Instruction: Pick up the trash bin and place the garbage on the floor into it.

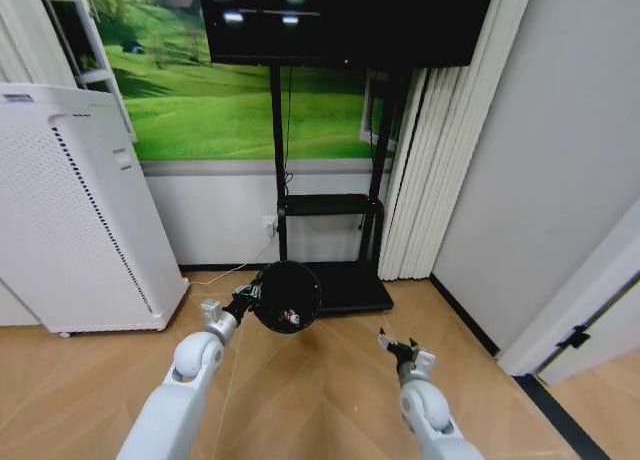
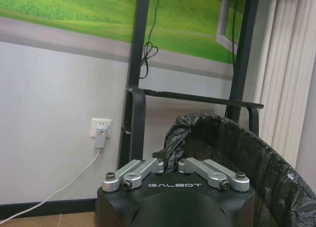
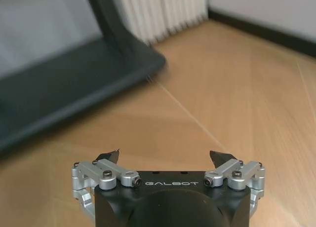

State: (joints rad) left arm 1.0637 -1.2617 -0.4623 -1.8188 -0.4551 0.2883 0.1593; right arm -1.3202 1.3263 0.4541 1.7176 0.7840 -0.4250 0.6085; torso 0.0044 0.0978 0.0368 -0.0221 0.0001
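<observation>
Clamped on the rim, our left gripper (image 2: 170, 164) pinches the liner-wrapped edge of the trash bin (image 1: 287, 296), which hangs tipped above the floor (image 1: 330, 390), its mouth turned toward us before the black TV stand base (image 1: 345, 285). Small red-and-white garbage (image 1: 291, 318) lies inside. Our left arm reaches forward, elbow low. Our right gripper (image 3: 165, 158) hovers over bare boards with jaws spread wide and nothing between them, its arm extended forward beside the left.
</observation>
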